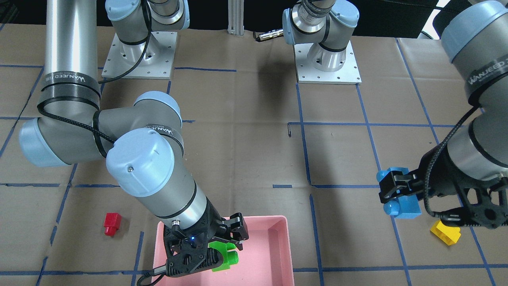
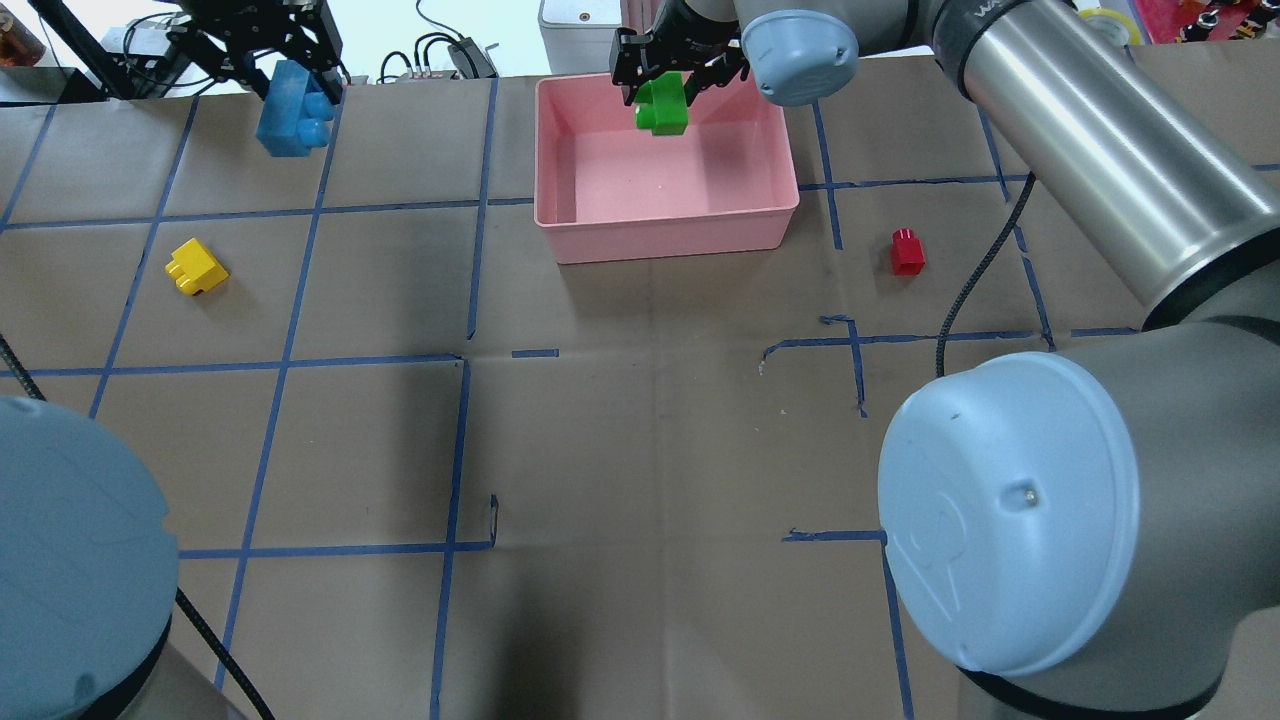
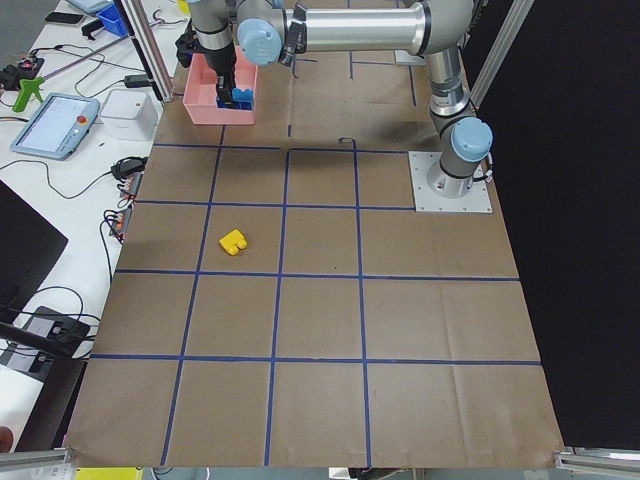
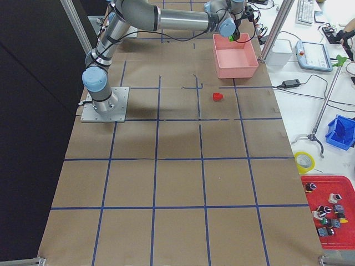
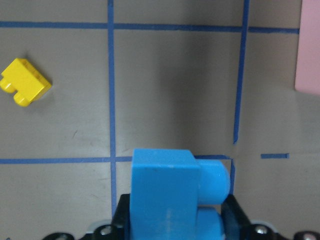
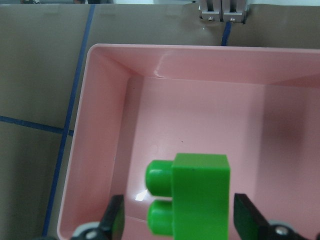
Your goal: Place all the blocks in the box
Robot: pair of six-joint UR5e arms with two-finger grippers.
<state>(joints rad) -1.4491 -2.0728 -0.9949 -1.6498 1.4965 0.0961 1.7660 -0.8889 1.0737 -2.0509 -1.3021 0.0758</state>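
Note:
My right gripper (image 6: 177, 220) hangs over the pink box (image 6: 100, 125), with the green brick (image 6: 200, 200) between its fingers. The jaws stand wide, with a gap showing on the brick's stud side. The same shows in the overhead view, gripper (image 2: 675, 75), green brick (image 2: 662, 108) and box (image 2: 660, 235). My left gripper (image 2: 290, 80) is shut on the light-blue brick (image 2: 290, 125) and holds it above the table, left of the box. The yellow brick (image 2: 197, 268) lies on the table near it. The red brick (image 2: 907, 252) lies right of the box.
The table is brown paper marked with blue tape lines (image 2: 470, 210). My right arm's elbow (image 2: 1010, 510) fills the overhead view's lower right. Beyond the table's far edge are cables and a grey unit (image 2: 575, 25). The arm bases (image 1: 327, 55) stand at the robot's side.

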